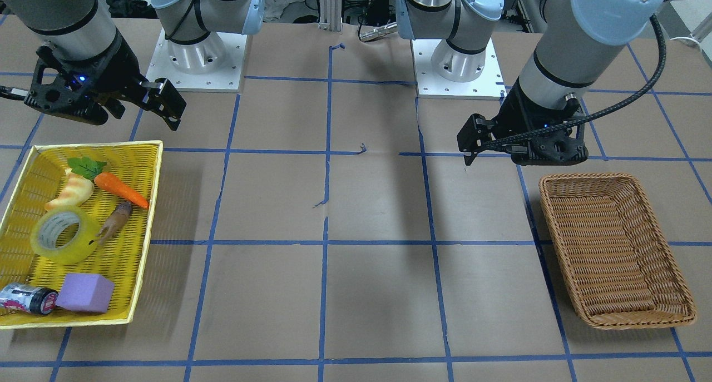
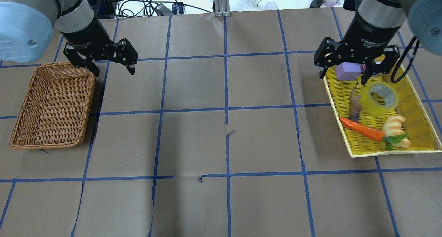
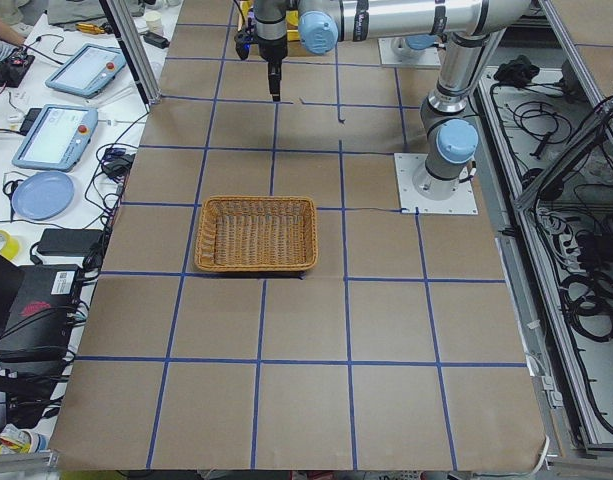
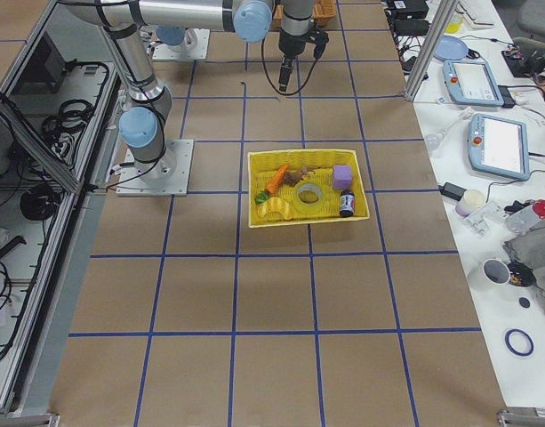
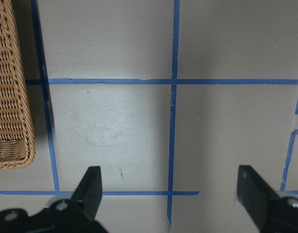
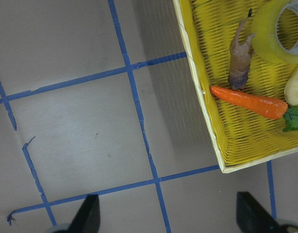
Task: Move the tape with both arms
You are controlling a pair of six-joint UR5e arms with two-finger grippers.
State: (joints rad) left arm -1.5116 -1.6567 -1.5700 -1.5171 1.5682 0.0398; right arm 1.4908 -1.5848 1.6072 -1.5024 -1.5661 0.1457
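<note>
The tape (image 1: 64,234) is a yellow translucent roll lying in the yellow basket (image 1: 154,204) among other items. It also shows in the overhead view (image 2: 378,99), the exterior right view (image 4: 308,194) and partly in the right wrist view (image 6: 280,29). My right gripper (image 2: 359,76) is open and empty, raised over the table near the basket's carrot end. It also shows in the front view (image 1: 136,112). My left gripper (image 2: 113,70) is open and empty, hovering beside the far corner of the wicker basket (image 2: 51,106). It also shows in the front view (image 1: 517,154).
The yellow basket also holds a carrot (image 2: 361,129), a bread piece (image 2: 395,124), a brown root-like piece (image 2: 354,104) and a small bottle (image 1: 28,298). The wicker basket (image 1: 612,248) holds nothing. Blue tape lines grid the brown table.
</note>
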